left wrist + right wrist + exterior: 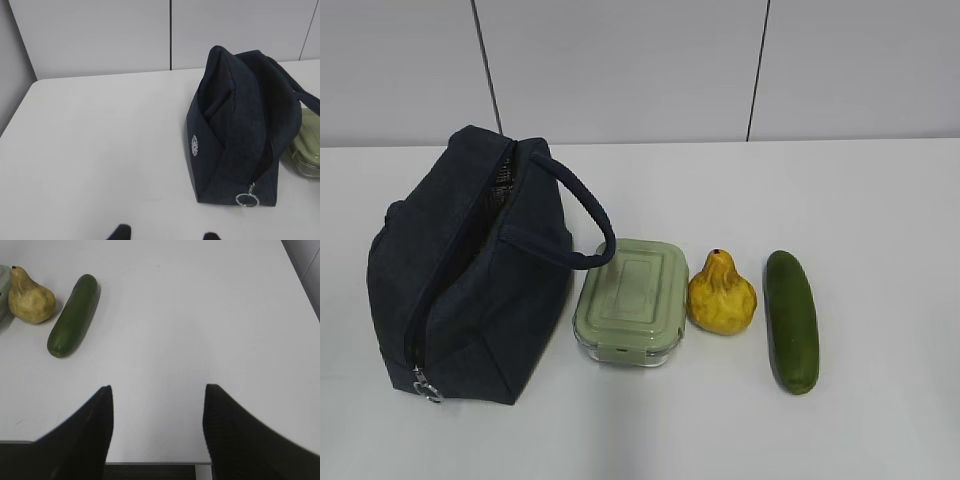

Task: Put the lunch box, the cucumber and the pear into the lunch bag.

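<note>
Far left on the worktop (880,200): lunch bag (470,290), boxy dark navy fabric, lying with its zipper seam running toward the camera, silver ring pull (427,388) at the near end, loop handle (582,215) arching over to the right, a glimpse of lining at the gaping far end of the zip. Just beside it, under the handle's end: lunch box (632,300), rounded rectangle of clear glass under a pale sage-green lid, upright and closed. Next, close to the box's right edge: pear (721,296), lumpy yellow, narrow top with a short dark stem pointing away. Further right, a small gap apart: cucumber (791,320), long, smooth, dark green, rounded ends, lying lengthwise toward the camera. White, matte, bare-looking surface throughout; behind it a pale grey panelled wall (620,70) with dark vertical seams. Left gripper (165,236), seen only as two dark tips at the bottom of its wrist view, jaws parted and holding nothing, short of the bag. Right gripper (157,430), jaws spread wide and empty, over bare worktop well right of the cucumber.
</note>
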{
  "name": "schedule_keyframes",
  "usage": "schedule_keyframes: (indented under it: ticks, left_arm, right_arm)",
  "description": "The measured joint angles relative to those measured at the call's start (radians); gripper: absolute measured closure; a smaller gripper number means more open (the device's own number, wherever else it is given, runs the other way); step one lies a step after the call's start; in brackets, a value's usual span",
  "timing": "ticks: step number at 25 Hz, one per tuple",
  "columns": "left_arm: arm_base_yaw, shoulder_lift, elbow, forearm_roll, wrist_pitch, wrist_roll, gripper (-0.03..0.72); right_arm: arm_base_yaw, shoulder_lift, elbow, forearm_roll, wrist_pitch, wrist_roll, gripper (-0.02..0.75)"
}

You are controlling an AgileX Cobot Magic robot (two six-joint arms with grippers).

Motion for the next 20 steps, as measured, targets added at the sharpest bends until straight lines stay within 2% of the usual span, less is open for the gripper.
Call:
schedule_keyframes:
  ticks: [20]
  left_arm:
    - [0.000,0.000,0.000,0.000,0.000,0.000,0.419]
  right_arm:
    - [0.000,0.000,0.000,0.000,0.000,0.000,0.295]
